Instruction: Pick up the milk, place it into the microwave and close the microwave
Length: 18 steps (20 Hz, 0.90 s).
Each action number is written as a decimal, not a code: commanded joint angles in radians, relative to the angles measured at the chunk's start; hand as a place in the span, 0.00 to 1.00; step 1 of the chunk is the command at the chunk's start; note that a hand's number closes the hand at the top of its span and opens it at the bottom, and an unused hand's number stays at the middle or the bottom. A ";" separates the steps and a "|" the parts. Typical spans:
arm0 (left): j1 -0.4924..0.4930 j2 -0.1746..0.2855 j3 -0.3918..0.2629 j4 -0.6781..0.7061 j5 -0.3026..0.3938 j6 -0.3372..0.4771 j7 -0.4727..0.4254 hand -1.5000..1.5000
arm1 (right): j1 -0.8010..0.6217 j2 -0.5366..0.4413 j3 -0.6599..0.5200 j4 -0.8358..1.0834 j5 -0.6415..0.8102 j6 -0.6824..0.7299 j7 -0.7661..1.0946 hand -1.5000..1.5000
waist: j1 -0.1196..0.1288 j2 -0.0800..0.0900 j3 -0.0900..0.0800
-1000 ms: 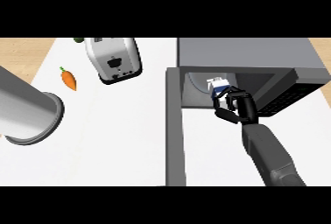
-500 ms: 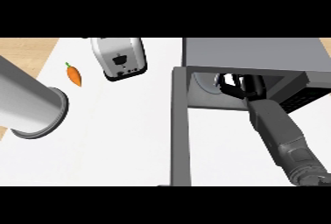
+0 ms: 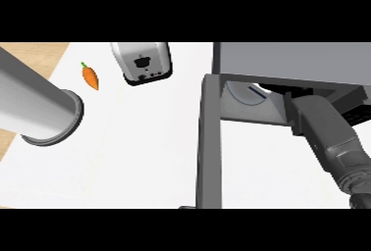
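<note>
- The right hand (image 3: 293, 91), upper right of the frame, is deep in the microwave (image 3: 290, 56) to set the milk down; its grip cannot be told.
- The milk (image 3: 255, 90) seems to be the white-and-blue sliver inside, beside the hand.
- The door (image 3: 208, 147), centre frame, stands wide open for the arm.

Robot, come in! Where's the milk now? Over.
Right hand hidden inside microwave; left hand not in view. Milk: likely the blue sliver inside. Door open, right forearm across the opening.
</note>
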 commanded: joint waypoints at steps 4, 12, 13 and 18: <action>-0.036 0.023 -0.014 0.005 0.000 0.019 0.011 0.00 | -0.025 -0.047 -0.011 0.026 0.004 -0.078 0.035 1.00 | 0.029 0.019 0.003; -0.063 0.050 -0.017 0.025 -0.004 0.012 0.013 0.00 | -0.032 -0.086 -0.013 0.038 0.001 -0.113 0.041 1.00 | 0.053 0.032 0.004; -0.072 0.062 0.003 0.051 -0.001 0.003 0.002 0.00 | -0.026 -0.075 -0.017 0.040 -0.004 -0.133 0.037 1.00 | 0.058 0.032 0.003; -0.092 0.069 -0.012 0.058 -0.012 0.006 0.007 0.00 | -0.052 -0.092 -0.026 0.043 -0.018 -0.123 0.044 1.00 | 0.062 0.038 0.004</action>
